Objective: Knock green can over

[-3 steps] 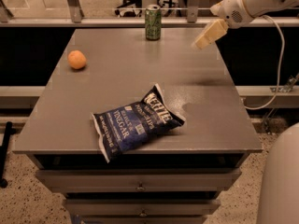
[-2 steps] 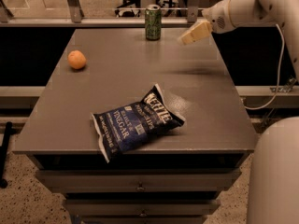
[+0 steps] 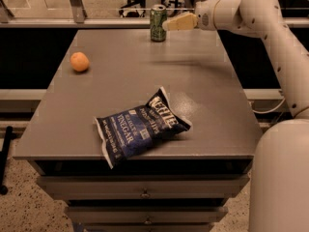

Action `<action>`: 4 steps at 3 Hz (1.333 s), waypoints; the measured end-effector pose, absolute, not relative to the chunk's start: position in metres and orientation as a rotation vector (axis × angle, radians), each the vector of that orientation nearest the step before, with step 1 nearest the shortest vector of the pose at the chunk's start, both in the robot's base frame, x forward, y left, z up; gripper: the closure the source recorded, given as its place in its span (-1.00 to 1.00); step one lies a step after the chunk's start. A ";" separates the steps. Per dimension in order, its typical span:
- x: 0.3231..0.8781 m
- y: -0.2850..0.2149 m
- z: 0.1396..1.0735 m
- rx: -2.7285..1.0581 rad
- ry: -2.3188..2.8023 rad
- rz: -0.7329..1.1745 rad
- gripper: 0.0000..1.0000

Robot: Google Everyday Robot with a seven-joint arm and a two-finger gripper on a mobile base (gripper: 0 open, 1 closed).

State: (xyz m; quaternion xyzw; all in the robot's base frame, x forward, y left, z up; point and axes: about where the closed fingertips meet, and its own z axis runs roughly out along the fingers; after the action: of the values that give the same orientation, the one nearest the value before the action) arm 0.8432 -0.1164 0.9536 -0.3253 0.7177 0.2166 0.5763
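Note:
The green can [image 3: 157, 23] stands upright at the far edge of the grey table [image 3: 135, 81], near its middle. It has mottled light-green print and a silver top. My gripper [image 3: 169, 24] reaches in from the right at can height, above the table. Its cream fingertips are near the can's right side, still short of it and nearer the camera. The white arm [image 3: 260, 13] runs back to the right and down to the robot's body.
An orange fruit [image 3: 79, 62] lies on the table's left side. A dark blue chip bag [image 3: 140, 127] lies near the front edge. Drawers sit under the tabletop. A railing and chair legs stand behind the table.
The gripper has moved left along the far edge, from well right of the can to its right side. The can still stands upright.

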 end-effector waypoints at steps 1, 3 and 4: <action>0.846 -0.100 0.957 -0.733 1.669 0.472 -1.00; 0.866 -0.074 0.926 -0.722 1.681 0.407 -1.00; 0.891 -0.082 0.916 -0.717 1.686 0.386 -1.00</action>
State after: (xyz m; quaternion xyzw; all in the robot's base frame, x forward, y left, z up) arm 0.8909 -0.0819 0.9157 -0.3085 0.7250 0.1660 0.5929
